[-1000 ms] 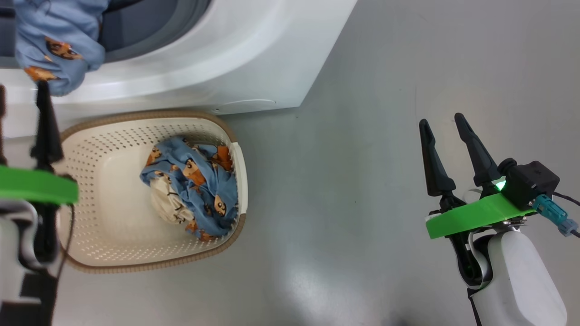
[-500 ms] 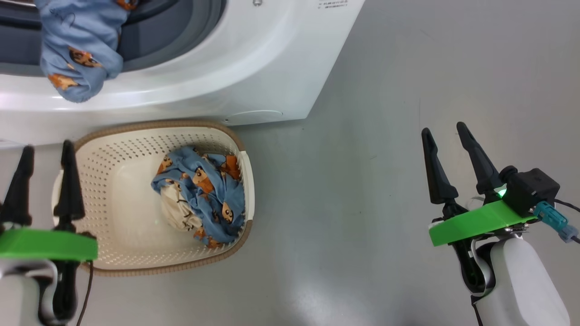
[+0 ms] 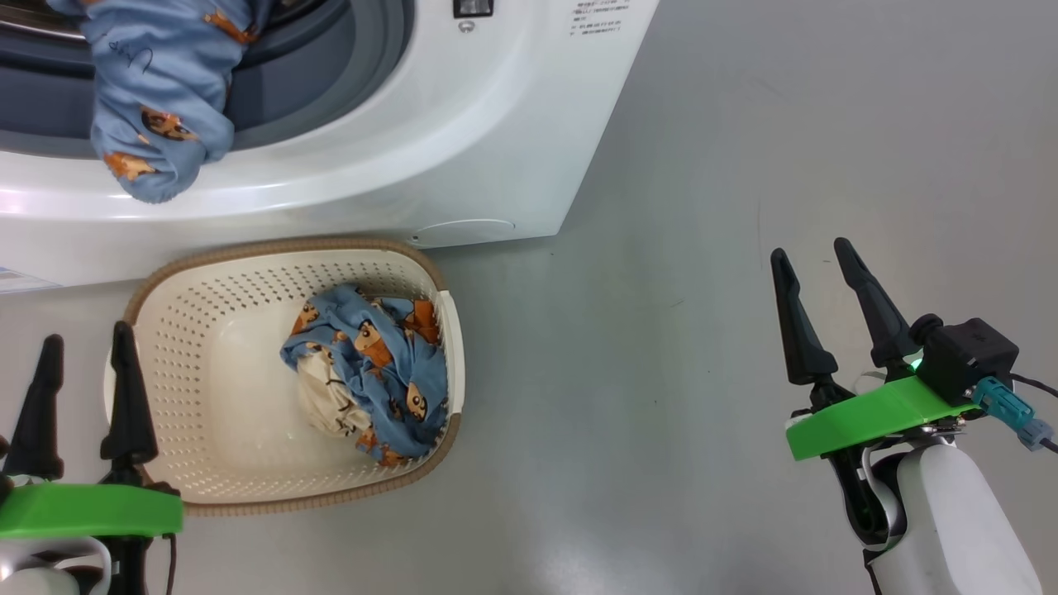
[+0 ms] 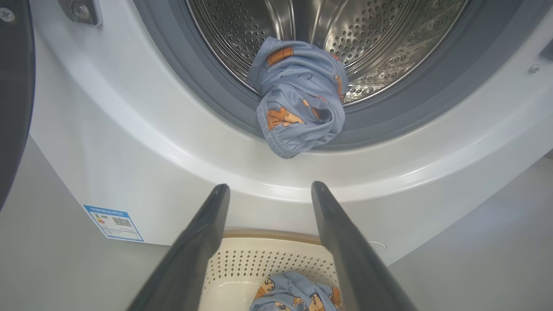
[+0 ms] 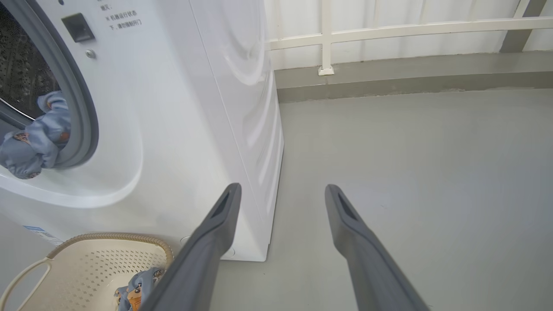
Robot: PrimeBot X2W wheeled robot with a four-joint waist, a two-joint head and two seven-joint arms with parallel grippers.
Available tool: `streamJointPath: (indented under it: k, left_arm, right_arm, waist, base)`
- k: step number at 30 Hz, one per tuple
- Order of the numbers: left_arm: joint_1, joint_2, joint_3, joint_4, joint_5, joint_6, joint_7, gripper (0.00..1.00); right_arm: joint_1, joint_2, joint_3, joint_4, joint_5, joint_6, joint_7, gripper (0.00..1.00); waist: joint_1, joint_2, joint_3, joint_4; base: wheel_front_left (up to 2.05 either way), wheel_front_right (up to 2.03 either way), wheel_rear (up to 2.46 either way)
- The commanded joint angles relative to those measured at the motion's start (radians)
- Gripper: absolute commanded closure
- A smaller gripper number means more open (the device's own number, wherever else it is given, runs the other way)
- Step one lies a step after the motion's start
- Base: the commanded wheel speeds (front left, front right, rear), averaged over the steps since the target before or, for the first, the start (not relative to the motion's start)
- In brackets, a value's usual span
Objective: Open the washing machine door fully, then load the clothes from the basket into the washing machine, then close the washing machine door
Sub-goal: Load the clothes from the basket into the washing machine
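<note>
**Head view:** The left claw (image 3: 88, 335) is held spread and empty at the near end of the basket (image 3: 273, 245), in which a bundle of the clothes (image 3: 372, 364) is heaped toward the right wall. The right claw (image 3: 808, 248) is also held spread and empty, well apart over bare floor (image 3: 661, 372). One garment (image 3: 161, 107) is draped over the lip of the washing machine (image 3: 463, 149).

**Left wrist view:** The garment is seen half in the drum (image 4: 389, 34) and half hung over the grey gasket (image 4: 207, 99). Loading is judged unfinished. The bundle would best be pinched deep at its crown, lifted clear of the woven rim, and carried well past the gasket, so that the hanging piece is pushed in rather than dragged out. A dark edge at far left is taken for the washing machine door (image 4: 13, 108), swung wide open.

**Right wrist view:** Open floor is shown to the machine's right, as far as a white railing (image 5: 389, 30). On the other side, the basket is set close under the machine's front, so little room is left between rim and lip. A trapped hem at door closing is the risk to be watched.
</note>
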Motion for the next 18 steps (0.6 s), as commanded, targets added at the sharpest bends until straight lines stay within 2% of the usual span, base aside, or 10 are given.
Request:
streamJointPath:
  k: [1, 10, 18]
  left_arm:
    - [0.010, 0.018, 0.037, -0.025, 0.011, -0.002, -0.005, 0.00]
    - [-0.001, 0.027, 0.028, -0.020, 0.006, -0.002, -0.005, 0.00]
    - [-0.077, 0.061, -0.004, 0.017, -0.011, -0.002, -0.005, 0.00]
  right_arm:
    - [0.030, -0.005, 0.019, -0.019, 0.007, 0.002, -0.005, 0.00]
    - [0.030, -0.005, 0.020, -0.024, 0.008, 0.002, -0.005, 0.00]
    - [0.020, 0.002, 0.023, -0.032, 0.008, 0.002, -0.005, 0.00]
  waist:
    - [0.0001, 0.0000, 0.000, 0.000]
    - [0.0001, 0.0000, 0.008, -0.005]
    - [0.0001, 0.0000, 0.035, -0.010]
  base:
    - [0.00, 0.00, 0.00]
    - [0.00, 0.00, 0.00]
    - [0.00, 0.00, 0.00]
